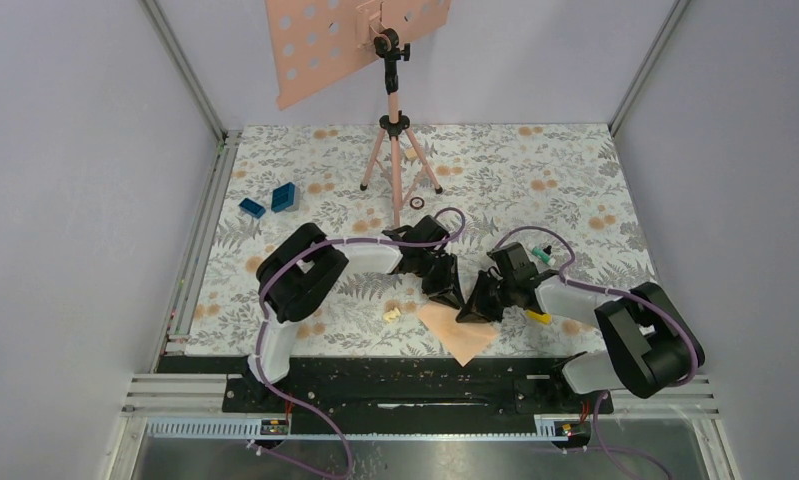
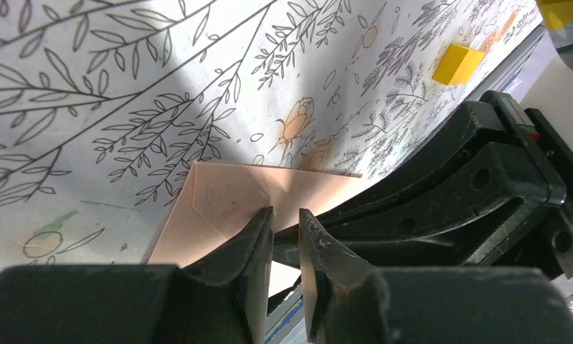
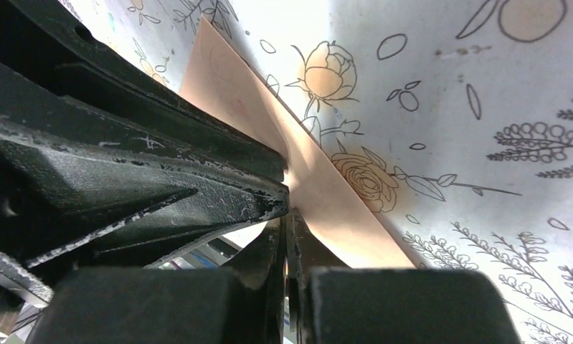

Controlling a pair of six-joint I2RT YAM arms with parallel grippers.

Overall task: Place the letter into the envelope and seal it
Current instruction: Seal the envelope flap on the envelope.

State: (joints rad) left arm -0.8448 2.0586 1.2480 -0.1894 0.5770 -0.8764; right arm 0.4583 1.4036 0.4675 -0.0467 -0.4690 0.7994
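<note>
The peach envelope [image 1: 459, 337] lies flat on the flowered mat near the front edge, one corner pointing at the arms; it also shows as the envelope [image 2: 226, 197] and the envelope [image 3: 319, 179] in the wrist views. My left gripper [image 1: 445, 292] stands over its far corner, jaws a narrow gap apart with nothing between them [image 2: 285, 218]. My right gripper [image 1: 481, 303] meets it from the right, jaws shut together [image 3: 285, 215], tips down at the envelope's upper edge. Whether paper is pinched I cannot tell. The letter is out of view.
A pink tripod [image 1: 395, 150] holding a perforated pink plate [image 1: 320, 50] stands at the back. Two blue blocks [image 1: 272, 200] lie back left, with a small ring [image 1: 417, 203] near the tripod. A cream scrap [image 1: 392, 313] and a yellow block [image 1: 538, 317] flank the envelope.
</note>
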